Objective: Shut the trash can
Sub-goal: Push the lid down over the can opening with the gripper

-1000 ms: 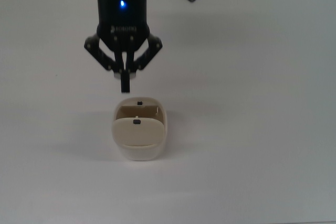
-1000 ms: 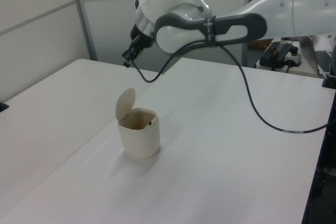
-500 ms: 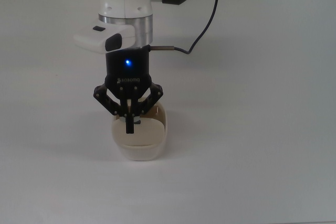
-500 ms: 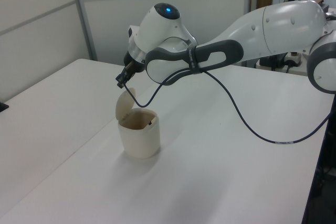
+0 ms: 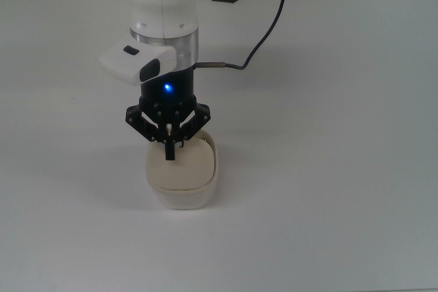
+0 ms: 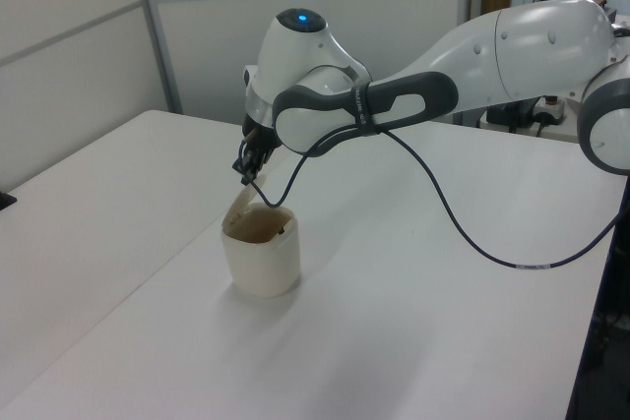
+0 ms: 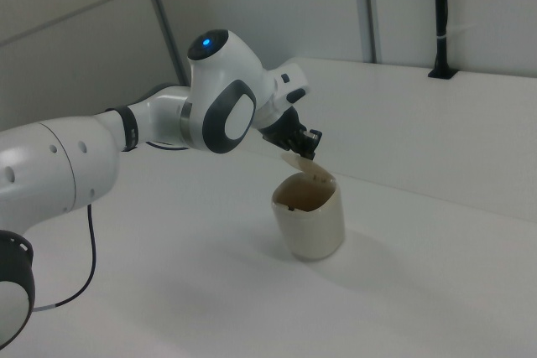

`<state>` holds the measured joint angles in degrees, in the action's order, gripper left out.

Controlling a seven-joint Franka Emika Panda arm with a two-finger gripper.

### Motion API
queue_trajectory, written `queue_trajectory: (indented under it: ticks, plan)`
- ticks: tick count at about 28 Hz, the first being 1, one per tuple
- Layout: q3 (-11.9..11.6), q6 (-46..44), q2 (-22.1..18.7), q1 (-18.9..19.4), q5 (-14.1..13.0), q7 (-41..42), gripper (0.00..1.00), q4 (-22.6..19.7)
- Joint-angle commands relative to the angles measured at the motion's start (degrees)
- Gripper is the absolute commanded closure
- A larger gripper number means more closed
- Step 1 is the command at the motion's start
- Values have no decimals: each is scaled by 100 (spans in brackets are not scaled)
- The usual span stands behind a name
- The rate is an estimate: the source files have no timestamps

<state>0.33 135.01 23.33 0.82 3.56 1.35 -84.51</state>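
Lid (image 6: 239,213) half-lowered on cream trash can (image 6: 262,263) (rounded-square).

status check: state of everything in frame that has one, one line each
trash can: upright on the table, not yet closed.
lid: partly down, tilted over the opening, gap remaining on the side away from its hinge.
end effector: fingers together, tip on the lid from above.
blue light on the arm: lit.
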Motion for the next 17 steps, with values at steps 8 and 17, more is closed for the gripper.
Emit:
queue_trajectory:
  ticks: [8,17]
  plan:
    - [2,-441,154,15,-4,-91,100,-171]
    - [11,-441,268,32,-4,-91,100,-426]
